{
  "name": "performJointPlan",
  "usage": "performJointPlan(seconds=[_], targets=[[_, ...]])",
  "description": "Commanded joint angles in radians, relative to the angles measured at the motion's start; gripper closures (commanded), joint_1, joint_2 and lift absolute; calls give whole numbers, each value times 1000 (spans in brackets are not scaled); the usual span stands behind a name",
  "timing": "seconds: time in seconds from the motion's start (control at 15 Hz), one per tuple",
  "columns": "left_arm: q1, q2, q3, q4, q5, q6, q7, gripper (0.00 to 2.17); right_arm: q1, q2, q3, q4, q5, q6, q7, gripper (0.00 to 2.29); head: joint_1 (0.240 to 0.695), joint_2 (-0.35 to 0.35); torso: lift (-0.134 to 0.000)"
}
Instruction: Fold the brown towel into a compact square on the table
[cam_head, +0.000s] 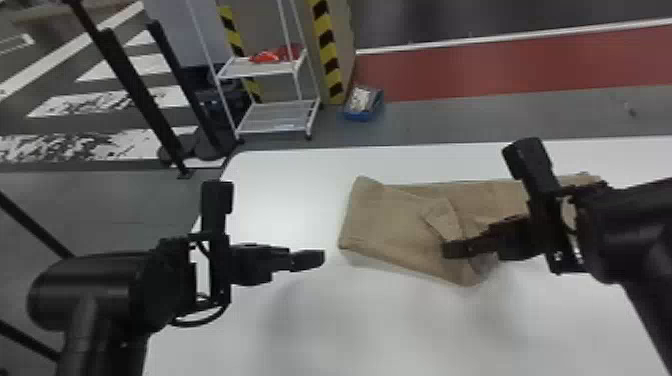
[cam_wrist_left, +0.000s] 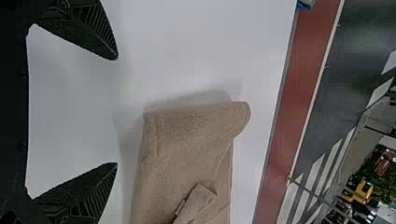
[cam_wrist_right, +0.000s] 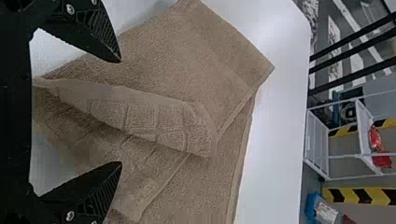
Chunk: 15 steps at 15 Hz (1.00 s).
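Two grippers face us over the white table (cam_head: 300, 330), and between them, right of centre in the head view, lies the brown towel (cam_head: 385, 215). We see the left gripper (cam_head: 314, 259) left of centre, apart from the towel, its tips pointing toward the frame's right; our left wrist view shows its fingers (cam_wrist_left: 91, 30) spread wide, with nothing pinched. Our right gripper (cam_head: 452, 249) comes in from the right edge, over the towel's near part, and its fingers are spread as well. We cannot tell whether they touch the cloth. The towel is partly folded and uneven, a small flap (cam_head: 442, 217) lying across its middle and a corner pointing toward the bottom of the frame. Behind the table, we have a white shelf rack (cam_head: 280, 117) at upper left and a blue bin (cam_head: 363, 116) at upper centre.
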Motion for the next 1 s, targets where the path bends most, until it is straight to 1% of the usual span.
performJointPlan(seconds=[0.0, 0.2, 0.33, 0.47, 0.53, 0.67, 0.73, 0.87, 0.93], targets=[[1, 1, -5, 5, 1, -2, 0, 76, -28, 1, -1, -10, 50, 159, -16, 107, 695, 272, -128], [1, 3, -10, 19, 1, -20, 0, 76, -33, 1, -1, -51, 92, 245, -55, 107, 695, 237, -128], [4, 7, -7, 27, 2, -23, -5, 76, -45, 1, -2, -88, 130, 330, -73, 107, 695, 224, -128], [4, 10, -4, 33, 2, -32, -6, 76, -55, 1, -9, -136, 152, 330, -99, 107, 695, 211, -128], [7, 10, -4, 33, 2, -35, -6, 76, -61, 1, -9, -154, 182, 330, -115, 107, 695, 200, -128], [9, 10, -4, 36, 2, -41, -6, 76, -65, 1, -12, -165, 193, 330, -135, 107, 695, 187, -128], [9, 12, -4, 37, 2, -44, -8, 76, -64, 1, -24, -163, 167, 330, -133, 107, 695, 180, -128], [10, 10, -4, 37, 2, -44, -12, 76, -53, 1, -35, -143, 87, 318, -113, 107, 695, 175, -128], [10, 9, -4, 36, 2, -44, -12, 76, -53, 1, -35, -123, 57, 294, -110, 107, 695, 185, -128]])
